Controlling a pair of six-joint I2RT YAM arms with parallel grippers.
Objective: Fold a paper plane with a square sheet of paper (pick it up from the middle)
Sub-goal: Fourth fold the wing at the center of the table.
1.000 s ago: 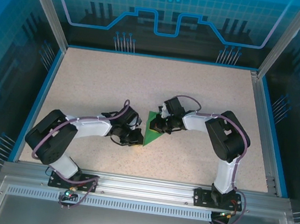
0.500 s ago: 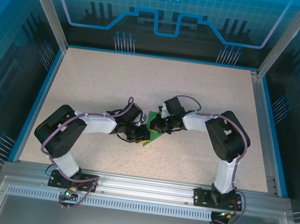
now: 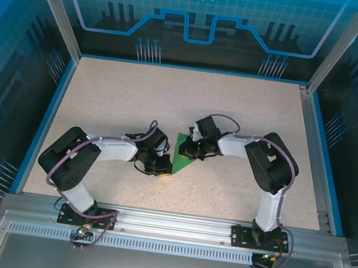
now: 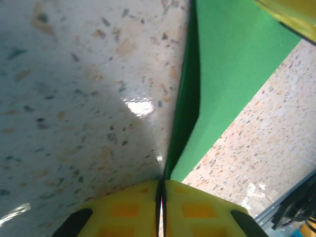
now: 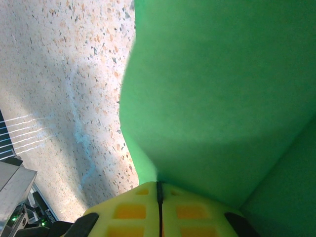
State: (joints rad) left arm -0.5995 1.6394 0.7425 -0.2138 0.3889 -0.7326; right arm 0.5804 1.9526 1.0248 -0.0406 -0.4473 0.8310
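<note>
Farthest left of the bright green sheet of thin paper point(image 3: 182, 161), the white-and-black left arm point(image 3: 108, 148), stretched low across the speckled beige tabletop point(image 3: 118, 93). At the sheet's lower left corner, the left gripper point(image 3: 164, 168). From the left wrist point(image 4: 161, 195), yellow pads pressed flat together with only a hairline seam between them. Doubled edge of the sheet point(image 4: 232, 64) tapering straight into that seam, so clamped on the paper's corner. Past the sheet in that same view, at the upper right, a sliver of another yellow pad point(image 4: 291, 15), touching the green surface or just above it; cannot tell which.

Next, the sheet itself: folded over into a triangle, apex toward the near side, between the two grippers, low over the tabletop. Whether flat on it or partly lifted, not clear. Layers slightly parted along the fold beside the left gripper, with a dark gap showing.

At the sheet's upper right edge, the right gripper point(image 3: 186, 151). From the right wrist point(image 5: 159, 197), yellow pads likewise closed tight, green paper point(image 5: 222, 89) rising out of the seam and bowing outward — pinched here too. A crease running off to the lower right. Right of the sheet, the right arm point(image 3: 267, 165), elbow bent.
</note>
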